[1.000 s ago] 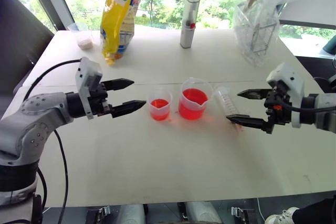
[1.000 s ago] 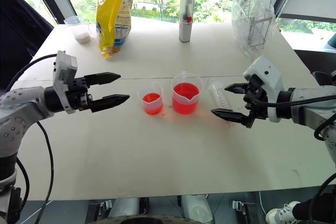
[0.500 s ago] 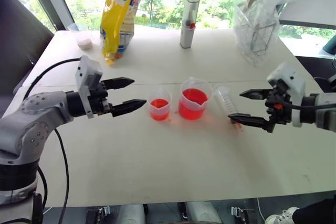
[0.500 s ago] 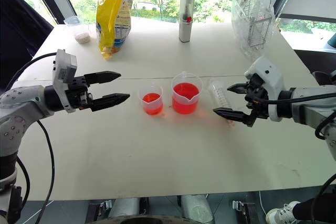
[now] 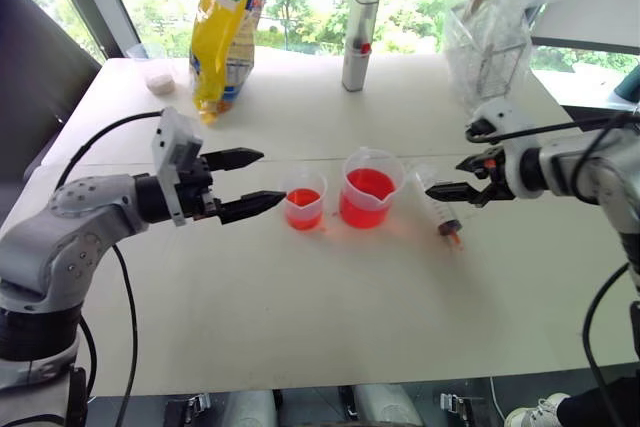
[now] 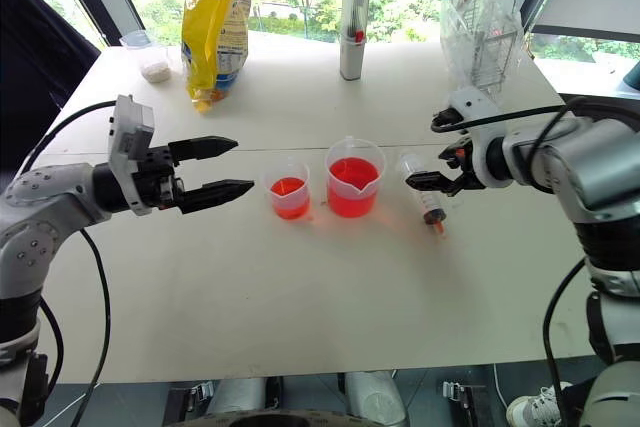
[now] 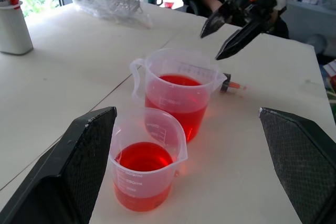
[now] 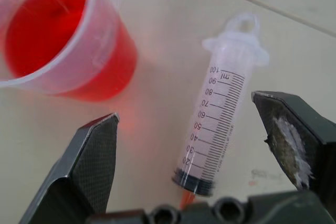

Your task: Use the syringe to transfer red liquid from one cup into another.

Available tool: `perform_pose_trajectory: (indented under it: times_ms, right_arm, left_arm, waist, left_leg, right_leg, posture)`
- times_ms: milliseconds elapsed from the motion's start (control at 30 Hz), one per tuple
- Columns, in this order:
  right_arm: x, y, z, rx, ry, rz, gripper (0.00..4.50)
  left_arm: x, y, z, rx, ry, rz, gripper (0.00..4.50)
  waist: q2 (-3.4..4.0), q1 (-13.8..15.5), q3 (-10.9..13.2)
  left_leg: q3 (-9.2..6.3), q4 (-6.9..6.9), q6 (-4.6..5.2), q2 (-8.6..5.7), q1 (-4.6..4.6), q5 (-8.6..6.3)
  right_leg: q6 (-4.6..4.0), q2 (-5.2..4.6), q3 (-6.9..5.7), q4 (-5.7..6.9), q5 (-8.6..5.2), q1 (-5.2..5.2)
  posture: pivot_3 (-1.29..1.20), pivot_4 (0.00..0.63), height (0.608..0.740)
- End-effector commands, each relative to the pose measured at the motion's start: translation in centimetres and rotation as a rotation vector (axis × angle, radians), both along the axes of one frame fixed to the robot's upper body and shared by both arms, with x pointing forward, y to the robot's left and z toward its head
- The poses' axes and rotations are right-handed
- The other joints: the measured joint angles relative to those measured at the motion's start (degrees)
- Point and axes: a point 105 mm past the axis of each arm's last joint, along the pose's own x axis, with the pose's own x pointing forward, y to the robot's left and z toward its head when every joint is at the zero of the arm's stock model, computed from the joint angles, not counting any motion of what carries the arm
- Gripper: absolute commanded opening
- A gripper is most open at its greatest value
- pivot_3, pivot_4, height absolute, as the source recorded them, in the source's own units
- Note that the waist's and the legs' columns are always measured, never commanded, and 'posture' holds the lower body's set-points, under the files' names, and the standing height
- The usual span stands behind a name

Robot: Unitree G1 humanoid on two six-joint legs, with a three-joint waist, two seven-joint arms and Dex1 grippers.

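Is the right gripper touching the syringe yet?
Apart. In the right wrist view the syringe lies on the table between the right gripper's open jaws, with bare table showing on both sides.

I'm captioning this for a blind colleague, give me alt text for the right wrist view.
A clear syringe with printed graduation lines lies flat on the white table, framed between the right gripper's two open black fingers, not yet touched. Beside it stands the larger beaker of red liquid.
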Motion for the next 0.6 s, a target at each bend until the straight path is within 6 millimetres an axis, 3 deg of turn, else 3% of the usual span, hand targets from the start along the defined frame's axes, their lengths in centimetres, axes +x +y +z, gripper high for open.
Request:
perform_pose_trajectory:
  times_ms: [33, 267, 567, 600]
  right_arm:
    - [1.4, -0.3, 0.1, -0.033, 0.026, -0.069, 4.44]
    - [4.1, -0.6, -2.1, -0.099, 0.096, -0.14, 4.44]
    - [5.3, -0.2, -4.2, -0.108, 0.165, -0.147, 4.44]
    - [5.4, -0.1, -4.3, -0.111, 0.169, -0.142, 4.21]
  left_arm:
    - [-0.4, -0.1, 0.9, -0.004, -0.056, 0.003, 4.5]
    - [-0.9, 0.0, 0.8, -0.008, -0.074, 0.038, 4.5]
    - [-1.3, 0.2, 0.6, -0.009, -0.082, 0.07, 4.5]
    - [-1.3, 0.2, 0.6, -0.009, -0.083, 0.073, 4.5]
  waist:
    - [0.01, 0.0, 0.0]
    - [0.03, 0.0, 0.0]
    - [0.05, 0.0, 0.0]
    - [0.05, 0.0, 0.0]
  left_leg:
    - [-0.01, 0.01, 0.0, 0.01, -0.06, 0.0]
    - [-0.02, 0.06, 0.02, 0.0, -0.25, -0.01]
    - [-0.02, 0.13, 0.02, -0.03, -0.26, -0.01]
    - [-0.02, 0.14, 0.02, -0.03, -0.25, -0.01]
  right_leg:
    - [0.01, 0.0, -0.01, 0.01, 0.0, -0.06]
    - [0.03, 0.0, -0.06, 0.03, 0.02, -0.21]
    - [0.03, 0.04, -0.08, 0.16, 0.03, -0.23]
    - [0.03, 0.04, -0.08, 0.17, 0.03, -0.23]
  posture:
    - [0.0, 0.15, 0.74]
    - [0.0, 0.15, 0.74]
    - [0.0, 0.15, 0.74]
    - [0.0, 0.15, 0.74]
